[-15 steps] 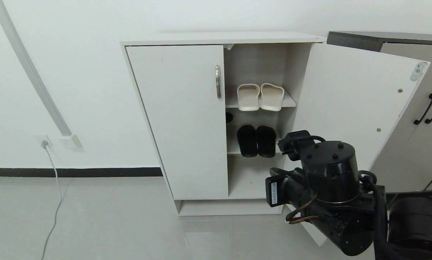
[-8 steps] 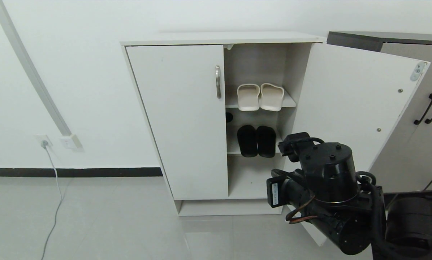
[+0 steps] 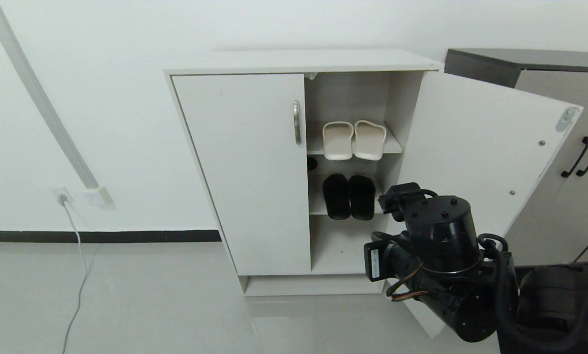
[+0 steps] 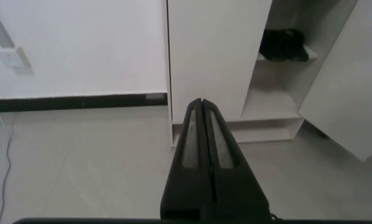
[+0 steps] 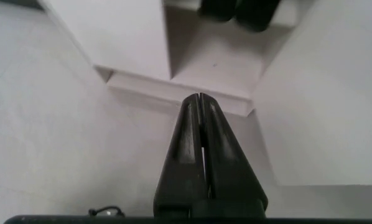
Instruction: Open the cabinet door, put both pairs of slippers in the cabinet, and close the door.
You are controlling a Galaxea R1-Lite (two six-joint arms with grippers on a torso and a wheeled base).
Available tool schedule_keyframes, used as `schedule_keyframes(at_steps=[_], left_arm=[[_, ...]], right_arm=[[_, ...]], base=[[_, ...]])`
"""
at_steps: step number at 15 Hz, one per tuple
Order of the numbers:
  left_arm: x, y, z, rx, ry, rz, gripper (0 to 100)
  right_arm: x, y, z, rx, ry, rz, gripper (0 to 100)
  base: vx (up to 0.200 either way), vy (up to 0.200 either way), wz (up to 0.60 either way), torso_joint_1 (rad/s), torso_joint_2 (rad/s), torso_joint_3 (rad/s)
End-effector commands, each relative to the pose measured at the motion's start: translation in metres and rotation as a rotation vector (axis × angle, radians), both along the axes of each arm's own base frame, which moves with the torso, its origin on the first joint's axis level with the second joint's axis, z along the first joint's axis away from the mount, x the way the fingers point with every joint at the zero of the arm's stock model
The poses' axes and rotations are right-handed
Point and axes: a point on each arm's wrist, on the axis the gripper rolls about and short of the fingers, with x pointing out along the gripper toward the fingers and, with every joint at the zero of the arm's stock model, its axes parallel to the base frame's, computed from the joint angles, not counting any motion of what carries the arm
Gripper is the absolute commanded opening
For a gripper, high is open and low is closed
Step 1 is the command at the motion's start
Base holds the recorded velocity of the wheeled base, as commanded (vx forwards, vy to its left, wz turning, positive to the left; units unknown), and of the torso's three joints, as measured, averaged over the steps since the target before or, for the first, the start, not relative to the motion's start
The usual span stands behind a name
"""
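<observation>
The white cabinet (image 3: 299, 56) stands against the wall with its left door (image 3: 245, 172) closed and its right door (image 3: 476, 147) swung open. A white pair of slippers (image 3: 354, 140) lies on the upper shelf and a black pair of slippers (image 3: 349, 196) on the shelf below. My right arm (image 3: 436, 236) hangs low in front of the open door. The right gripper (image 5: 200, 99) is shut and empty above the floor before the cabinet's base, with the black slippers (image 5: 239, 7) beyond it. The left gripper (image 4: 201, 102) is shut and empty, facing the closed door (image 4: 217, 50).
A grey cabinet (image 3: 569, 147) with black handles stands just behind the open door. A wall socket (image 3: 60, 196) and a cable (image 3: 75, 275) trailing onto the floor are at the left. The bottom compartment (image 3: 338, 246) holds nothing. Tiled floor spreads in front.
The head camera has tilted, so the whole picture has slid down a little. My right arm has shifted slightly left. Slippers and doors stand as before.
</observation>
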Motion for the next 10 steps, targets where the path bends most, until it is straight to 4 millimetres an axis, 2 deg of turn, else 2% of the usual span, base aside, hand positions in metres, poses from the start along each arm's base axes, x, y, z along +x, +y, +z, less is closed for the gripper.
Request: schedule_keyframes(at_steps=[1, 10], left_arm=[[0.0001, 0.0, -0.0002, -0.001, 0.003, 0.001, 0], [0.0001, 0.0, -0.0002, -0.001, 0.003, 0.001, 0]], right_arm=[[0.0003, 0.0, -0.0003, -0.001, 0.001, 0.0, 0], [0.0005, 0.0003, -0.0002, 0.004, -0.004, 0.002, 0]], base=[[0.0, 0.0, 0.0, 0.036, -0.55, -0.373], [0.0, 0.0, 0.0, 0.115, -0.47, -0.342]])
